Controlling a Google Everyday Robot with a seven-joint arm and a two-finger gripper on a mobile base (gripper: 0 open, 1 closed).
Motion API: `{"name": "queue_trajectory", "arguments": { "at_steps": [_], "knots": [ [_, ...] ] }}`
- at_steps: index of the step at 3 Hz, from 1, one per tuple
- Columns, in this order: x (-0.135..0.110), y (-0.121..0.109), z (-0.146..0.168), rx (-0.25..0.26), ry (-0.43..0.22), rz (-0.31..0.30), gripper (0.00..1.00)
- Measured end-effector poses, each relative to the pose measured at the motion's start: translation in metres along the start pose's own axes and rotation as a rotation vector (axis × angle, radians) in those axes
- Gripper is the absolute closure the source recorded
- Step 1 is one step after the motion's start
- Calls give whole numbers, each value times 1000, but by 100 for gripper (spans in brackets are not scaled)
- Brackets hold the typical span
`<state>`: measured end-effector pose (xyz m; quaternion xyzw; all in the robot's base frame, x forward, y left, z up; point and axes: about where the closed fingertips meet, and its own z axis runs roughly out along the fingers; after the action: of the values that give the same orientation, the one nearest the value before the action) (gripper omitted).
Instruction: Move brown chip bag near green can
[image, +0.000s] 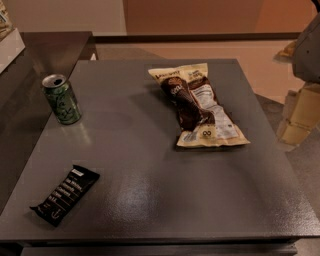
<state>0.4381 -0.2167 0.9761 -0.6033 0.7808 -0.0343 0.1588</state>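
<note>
Brown chip bag (200, 107) lay twd counter's (150, 200) back-right corner; green can (61, 99) stood upright by left edge; gripper (299, 117) hung beyond right edge.

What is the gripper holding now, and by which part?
Nothing that shows: the bag, can and bar rest free on the table. The gripper is partly in view at the right edge.

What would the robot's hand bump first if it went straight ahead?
Nothing on the table: the hand hangs beyond the right edge, pointing mostly down.
</note>
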Motion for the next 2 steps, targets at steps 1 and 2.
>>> {"name": "queue_trajectory", "arguments": {
  "at_steps": [1, 2],
  "knots": [
    [0, 0, 0, 0, 0, 0, 0],
    [-7, -6, 7, -14, -16, 55, 0]
  ]
}}
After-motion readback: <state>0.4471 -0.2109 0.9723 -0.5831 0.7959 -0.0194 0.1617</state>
